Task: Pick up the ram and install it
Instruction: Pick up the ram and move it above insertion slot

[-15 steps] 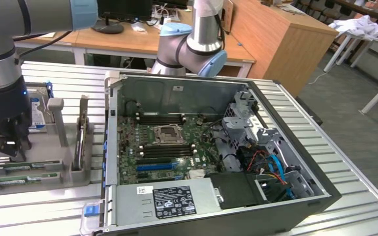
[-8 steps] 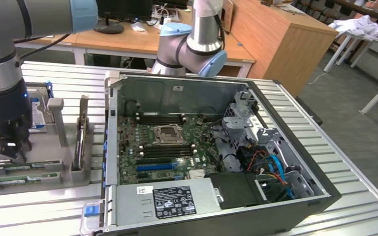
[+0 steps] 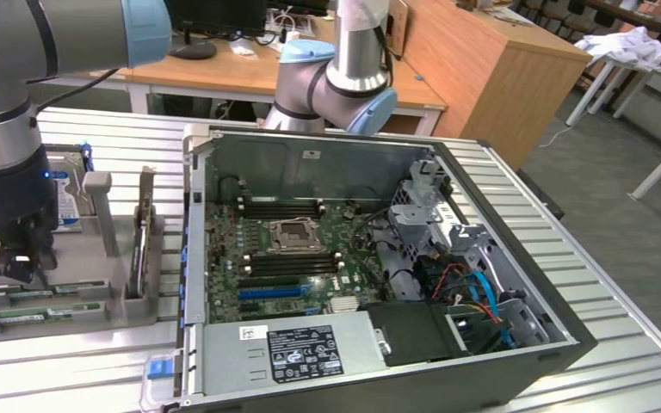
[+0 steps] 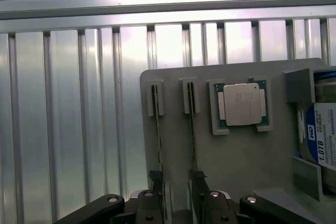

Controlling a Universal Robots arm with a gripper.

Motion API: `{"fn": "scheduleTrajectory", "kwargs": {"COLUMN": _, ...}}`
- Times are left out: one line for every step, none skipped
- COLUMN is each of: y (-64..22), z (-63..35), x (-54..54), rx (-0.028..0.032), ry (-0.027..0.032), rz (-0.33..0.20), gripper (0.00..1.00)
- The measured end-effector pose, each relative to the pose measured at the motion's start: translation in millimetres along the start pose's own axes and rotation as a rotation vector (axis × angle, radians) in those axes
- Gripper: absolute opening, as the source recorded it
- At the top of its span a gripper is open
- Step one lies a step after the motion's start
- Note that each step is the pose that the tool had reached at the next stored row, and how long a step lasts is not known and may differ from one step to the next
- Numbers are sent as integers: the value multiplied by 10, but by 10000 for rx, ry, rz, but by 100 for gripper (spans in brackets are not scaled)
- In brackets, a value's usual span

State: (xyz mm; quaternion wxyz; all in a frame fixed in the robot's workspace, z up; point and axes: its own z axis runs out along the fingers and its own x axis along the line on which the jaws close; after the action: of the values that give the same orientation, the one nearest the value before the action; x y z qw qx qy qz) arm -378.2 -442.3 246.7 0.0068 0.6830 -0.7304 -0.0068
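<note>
Bright, even indoor light falls from overhead. In the wrist view the ribbed aluminium tabletop point(image 4: 63, 108) throws back broad pale glare with a faint violet tint, strongest along its far slats. The processor point(image 4: 242, 103) lid gleams softly, and the hand point(image 4: 178, 205) sits dark in shade. In the exterior view the open computer case point(image 3: 307, 151) shadows its cabled corner, while the motherboard point(image 3: 296, 249) is evenly lit. Shadows are soft-edged.

Green ram point(image 3: 27, 315), grey tray point(image 4: 173, 74), ribbed silver table point(image 4: 68, 103), blue-labelled drive point(image 4: 325, 140)
</note>
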Motion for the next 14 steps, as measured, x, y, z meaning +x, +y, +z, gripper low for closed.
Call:
{"fn": "scheduleTrajectory", "kwargs": {"y": -2, "z": 2, "x": 8, "rx": 3, "ry": -2, "rz": -3, "gripper": 36}}
{"fn": "scheduleTrajectory", "kwargs": {"y": -2, "z": 2, "x": 19, "rx": 3, "ry": -2, "rz": -2, "gripper": 36}}
{"fn": "scheduleTrajectory", "kwargs": {"y": -2, "z": 1, "x": 29, "rx": 1, "ry": -1, "rz": 0, "gripper": 36}}
{"fn": "scheduleTrajectory", "kwargs": {"y": -3, "z": 1, "x": 37, "rx": 1, "ry": -1, "rz": 0, "gripper": 36}}
{"fn": "scheduleTrajectory", "kwargs": {"y": -3, "z": 1, "x": 38, "rx": 1, "ry": -1, "rz": 0, "gripper": 36}}
{"fn": "scheduleTrajectory", "kwargs": {"y": -3, "z": 1, "x": 38, "rx": 1, "ry": -1, "rz": 0, "gripper": 36}}
{"fn": "scheduleTrajectory", "kwargs": {"y": -3, "z": 1, "x": 38, "rx": 1, "ry": -1, "rz": 0, "gripper": 36}}
{"fn": "scheduleTrajectory", "kwargs": {"y": -2, "z": 2, "x": 38, "rx": 2, "ry": -2, "rz": 1, "gripper": 36}}
{"fn": "scheduleTrajectory", "kwargs": {"y": -3, "z": 9, "x": 41, "rx": 4, "ry": -4, "rz": 0, "gripper": 36}}
{"fn": "scheduleTrajectory", "kwargs": {"y": -4, "z": 18, "x": 45, "rx": 3, "ry": -7, "rz": -2, "gripper": 36}}
{"fn": "scheduleTrajectory", "kwargs": {"y": -4, "z": 31, "x": 50, "rx": 2, "ry": -9, "rz": -1, "gripper": 36}}
{"fn": "scheduleTrajectory", "kwargs": {"y": -4, "z": 43, "x": 55, "rx": 0, "ry": -9, "rz": 0, "gripper": 36}}
{"fn": "scheduleTrajectory", "kwargs": {"y": -5, "z": 58, "x": 61, "rx": 0, "ry": -11, "rz": -1, "gripper": 36}}
{"fn": "scheduleTrajectory", "kwargs": {"y": -6, "z": 73, "x": 65, "rx": 1, "ry": -12, "rz": -1, "gripper": 36}}
